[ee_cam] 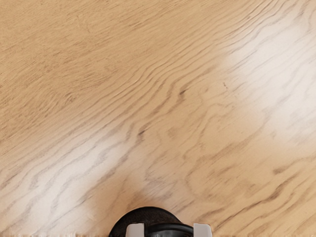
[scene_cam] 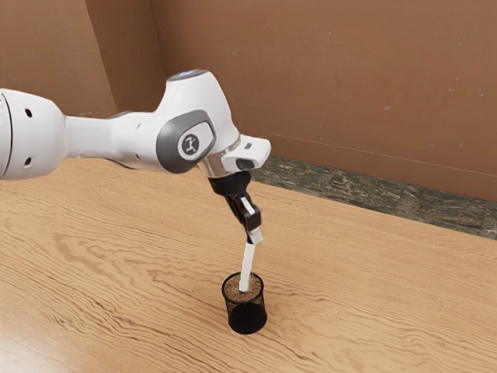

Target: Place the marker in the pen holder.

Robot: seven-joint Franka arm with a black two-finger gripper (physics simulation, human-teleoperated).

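In the exterior view my gripper (scene_cam: 255,235) is above the pen holder, shut on the upper end of the white marker (scene_cam: 247,266). The marker hangs nearly upright, slightly tilted, with its dark lower tip at the mouth of the black mesh pen holder (scene_cam: 248,317). How deep the tip sits is hard to tell. In the wrist view the pale fingertips of my gripper (ee_cam: 169,230) stand on either side of the marker's dark end (ee_cam: 169,234), and part of the pen holder (ee_cam: 143,216) shows behind.
The pen holder stands upright on the wooden table (scene_cam: 373,287). Beyond the table's far edge lie a dark stone-like floor strip (scene_cam: 342,184) and a brown wall (scene_cam: 349,85).
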